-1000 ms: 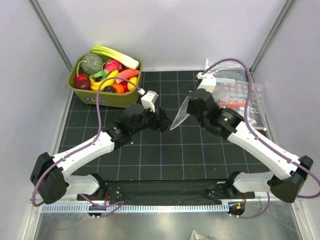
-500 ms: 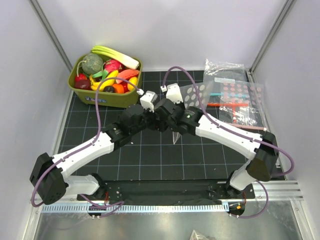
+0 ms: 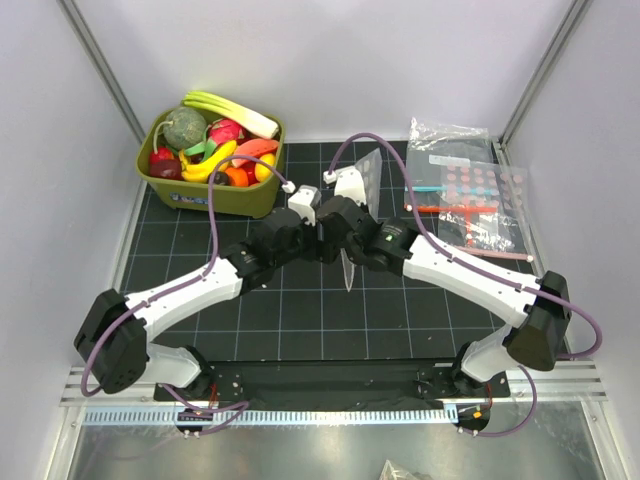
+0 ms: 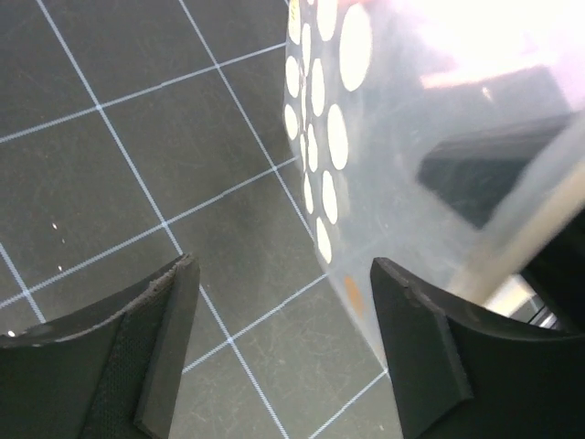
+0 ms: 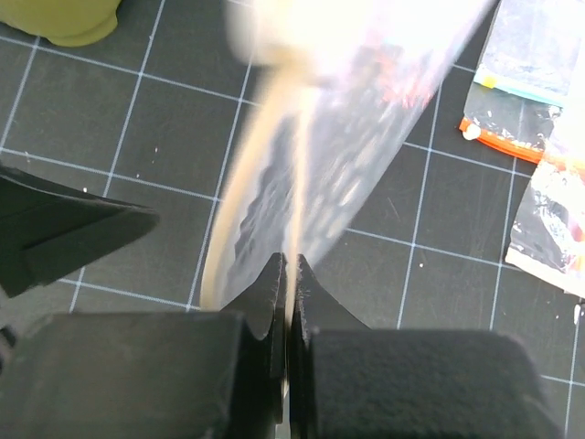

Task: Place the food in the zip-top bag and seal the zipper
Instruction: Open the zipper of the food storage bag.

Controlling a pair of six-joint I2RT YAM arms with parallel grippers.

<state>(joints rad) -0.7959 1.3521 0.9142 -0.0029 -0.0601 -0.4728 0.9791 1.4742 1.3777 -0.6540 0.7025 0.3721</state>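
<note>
Where the fingers of the right gripper (image 5: 288, 274) meet, they are pinched flat on the edge of the bag (image 5: 366, 119). A pale, blurred strip, the zipper (image 5: 228, 215), curves away from that pinch. The bag rises from the grip, clear and cream-dotted, held up off the mat (image 3: 300, 310) near mid-table.

The left gripper (image 4: 288, 338) stands wide, with only the mat's grid showing between its fingers (image 4: 169, 347). The bag's dotted wall hangs just beside one finger; whether they touch, I cannot tell.

From above, both grippers come nose to nose, with the bag (image 3: 368, 175) between and behind them and its lower tip pointing down at the mat.

The food (image 3: 215, 150) lies heaped in the green bin (image 3: 200, 195) at the far left corner, well apart from the bag. Other clear bags (image 3: 470, 195), with red dots, lie flat at the far right.
</note>
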